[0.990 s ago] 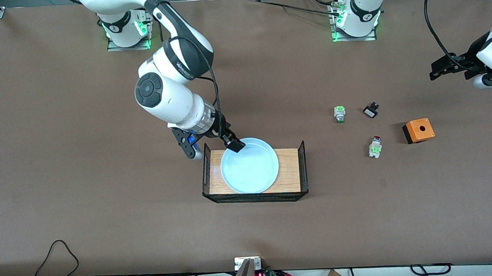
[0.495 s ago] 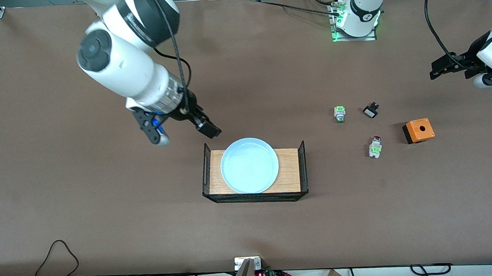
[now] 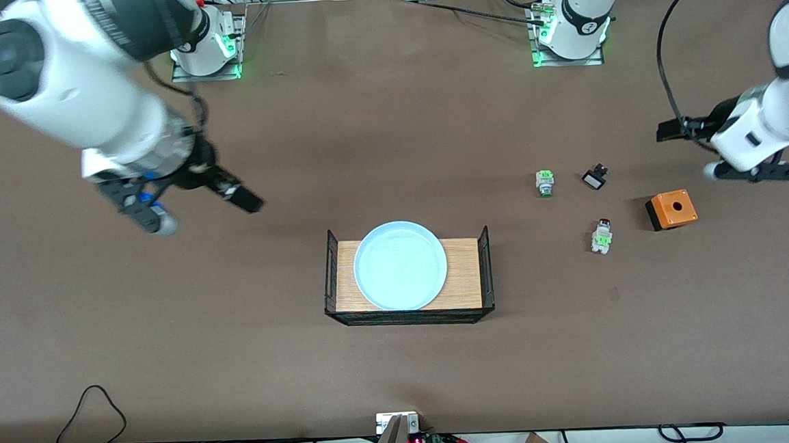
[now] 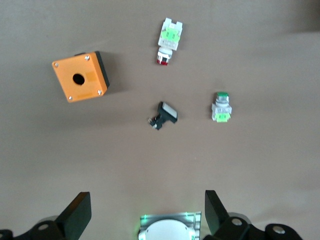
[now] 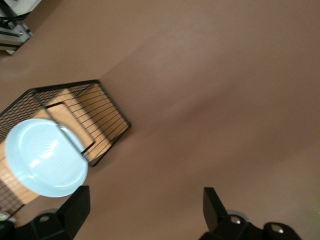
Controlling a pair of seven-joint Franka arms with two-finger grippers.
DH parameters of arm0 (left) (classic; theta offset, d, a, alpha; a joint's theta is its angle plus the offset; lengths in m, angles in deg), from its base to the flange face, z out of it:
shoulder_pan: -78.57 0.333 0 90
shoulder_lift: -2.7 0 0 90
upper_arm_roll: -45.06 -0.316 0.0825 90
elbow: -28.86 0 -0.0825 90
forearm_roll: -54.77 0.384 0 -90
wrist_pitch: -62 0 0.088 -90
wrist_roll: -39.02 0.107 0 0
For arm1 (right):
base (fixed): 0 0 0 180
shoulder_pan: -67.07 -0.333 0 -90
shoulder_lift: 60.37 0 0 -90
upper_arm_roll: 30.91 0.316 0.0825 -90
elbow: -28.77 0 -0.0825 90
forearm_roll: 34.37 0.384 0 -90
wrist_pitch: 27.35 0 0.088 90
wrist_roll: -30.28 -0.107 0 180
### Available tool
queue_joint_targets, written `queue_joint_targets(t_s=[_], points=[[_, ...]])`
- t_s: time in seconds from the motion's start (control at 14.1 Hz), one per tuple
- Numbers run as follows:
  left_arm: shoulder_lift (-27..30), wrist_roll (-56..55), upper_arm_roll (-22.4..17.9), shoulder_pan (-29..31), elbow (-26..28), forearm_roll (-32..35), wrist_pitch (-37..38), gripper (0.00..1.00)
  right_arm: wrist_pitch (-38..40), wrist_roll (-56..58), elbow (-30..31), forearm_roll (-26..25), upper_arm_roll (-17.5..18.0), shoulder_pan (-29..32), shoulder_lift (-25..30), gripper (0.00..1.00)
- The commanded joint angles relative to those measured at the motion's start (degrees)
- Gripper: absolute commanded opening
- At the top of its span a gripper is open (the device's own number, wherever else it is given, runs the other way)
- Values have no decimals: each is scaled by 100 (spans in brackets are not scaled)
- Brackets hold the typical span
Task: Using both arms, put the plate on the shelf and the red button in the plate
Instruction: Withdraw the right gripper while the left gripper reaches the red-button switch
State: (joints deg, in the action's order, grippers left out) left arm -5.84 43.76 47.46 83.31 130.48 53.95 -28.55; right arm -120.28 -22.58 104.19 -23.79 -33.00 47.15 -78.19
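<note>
Brown matting covers your whole table (image 3: pixel 404 371), with aluminium framing along the robots' edge and a tangle of cables along the edge nearest the front camera. Each arm's base glows green at its foot.

Near the middle you have a black wire rack with a wooden floor (image 3: pixel 469 272), and the round, pale light-blue glossy plate (image 3: pixel 400 265) lies flat in it, filling most of the wood.

Toward the left arm's end sits a loose group of small parts. The red button (image 3: pixel 601 236), a white-grey unit with a green block and a small red cap, lies on the bare mat. Farther from the front camera you'll see a similar green-capped pushbutton unit (image 3: pixel 545 183) and, beside it, a small black switch with a white face (image 3: pixel 594 178). An orange box with a round hole in its top (image 3: pixel 672 208) stands beside the red button, toward the left arm's end.

Your left gripper (image 4: pixel 145 212) hangs over that group, jaws wide and empty. Your right gripper (image 3: pixel 198 209) is over bare mat toward the right arm's end, jaws spread, holding nothing.
</note>
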Motion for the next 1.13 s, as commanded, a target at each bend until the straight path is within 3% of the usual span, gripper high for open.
queue_joint_targets(t_s=[0.0,0.28,0.64,0.85,1.06], points=[[-674,159,6,-17,-212,20,-531,100,372,993,105,-353,77,462,147,100],[-1394,632,24,-131,-177,64,-1832,100,443,2346,114,-916,77,971,252,100],[-2037,1336,15,-228,-133,82,-2861,100,443,4553,105,-1777,77,1534,340,100],[-2231,1390,15,-377,103,179,-3335,100,443,5012,114,-1752,59,1938,463,100],[-2284,1390,15,-404,508,179,-3864,100,636,4995,289,-1560,-63,1966,709,100]])
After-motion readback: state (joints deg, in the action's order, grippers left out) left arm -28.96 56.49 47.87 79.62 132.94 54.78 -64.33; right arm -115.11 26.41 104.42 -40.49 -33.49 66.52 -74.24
